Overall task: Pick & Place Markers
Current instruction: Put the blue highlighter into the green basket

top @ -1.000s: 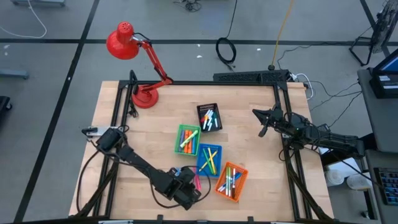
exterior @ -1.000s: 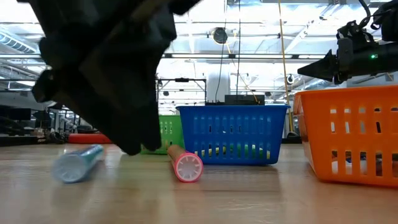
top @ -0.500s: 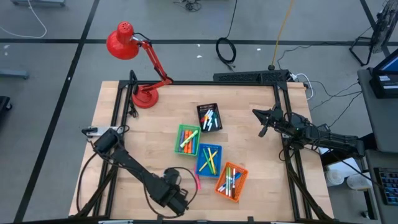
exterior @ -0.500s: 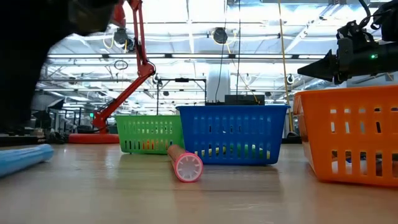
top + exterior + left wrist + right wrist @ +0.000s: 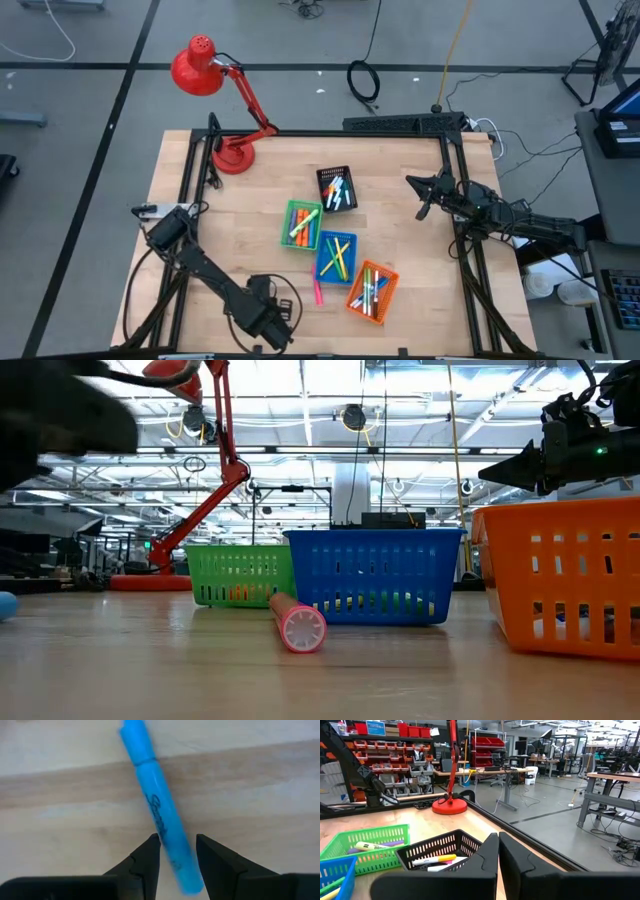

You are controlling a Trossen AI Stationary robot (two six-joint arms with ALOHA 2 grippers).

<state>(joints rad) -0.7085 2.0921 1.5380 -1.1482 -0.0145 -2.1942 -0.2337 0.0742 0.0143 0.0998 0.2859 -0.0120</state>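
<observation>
Blue plastic marker (image 5: 161,813) lies between the left gripper's (image 5: 177,845) open fingers, so next it should squeeze.

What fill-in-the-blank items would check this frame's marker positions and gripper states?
1. The marker between the left gripper fingers is ____ in colour.
2. The loose pink marker lies on the table just outside the ____ basket.
3. The right gripper, waiting near the table's right edge, has its fingers ____.
4. The lamp on the table's far left corner is ____.

Missing words: blue; blue; shut; red
</observation>
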